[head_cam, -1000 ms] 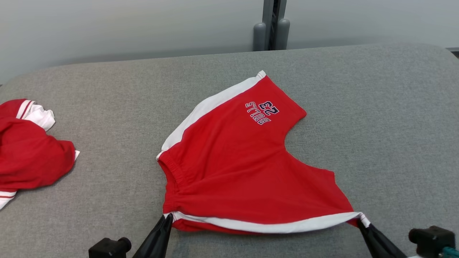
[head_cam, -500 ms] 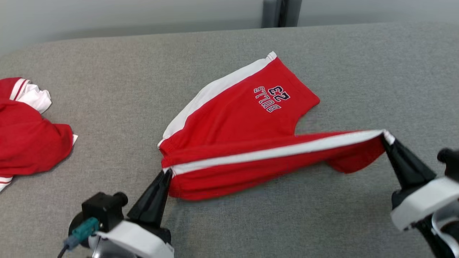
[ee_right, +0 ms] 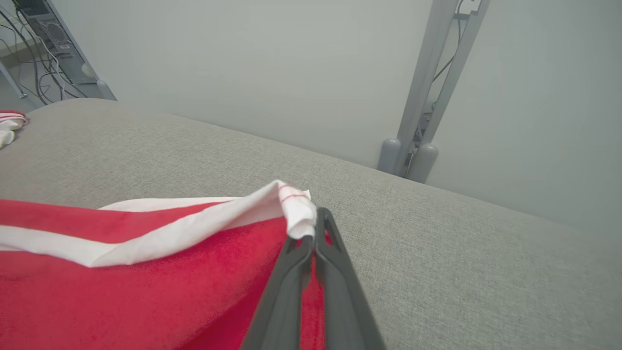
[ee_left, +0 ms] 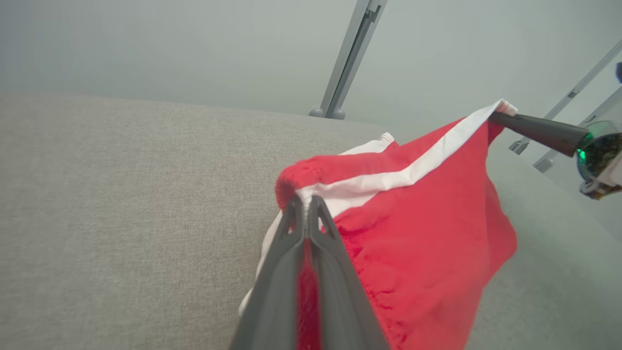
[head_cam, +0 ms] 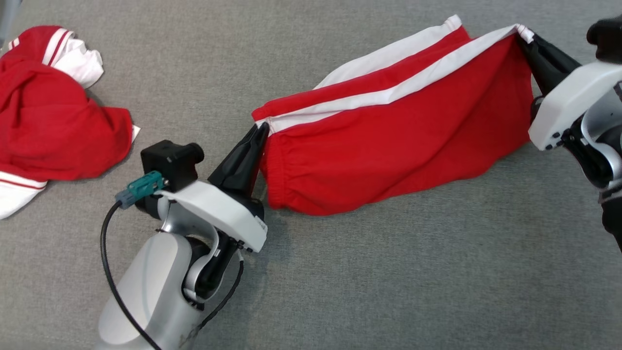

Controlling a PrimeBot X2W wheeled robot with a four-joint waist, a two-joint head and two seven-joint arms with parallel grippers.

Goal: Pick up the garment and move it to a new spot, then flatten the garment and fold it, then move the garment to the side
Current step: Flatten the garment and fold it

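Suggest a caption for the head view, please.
Left gripper and right gripper hold the red shorts by their white-striped edge over a grey surface.

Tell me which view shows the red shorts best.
Head view: the whole red shorts stretch from left gripper to right gripper. Left wrist view catches the waistband end; right wrist view, the striped hem corner.

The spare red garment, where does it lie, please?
The spare red garment lies at the head view's far left on the grey surface, left of the left gripper that grips the red shorts.
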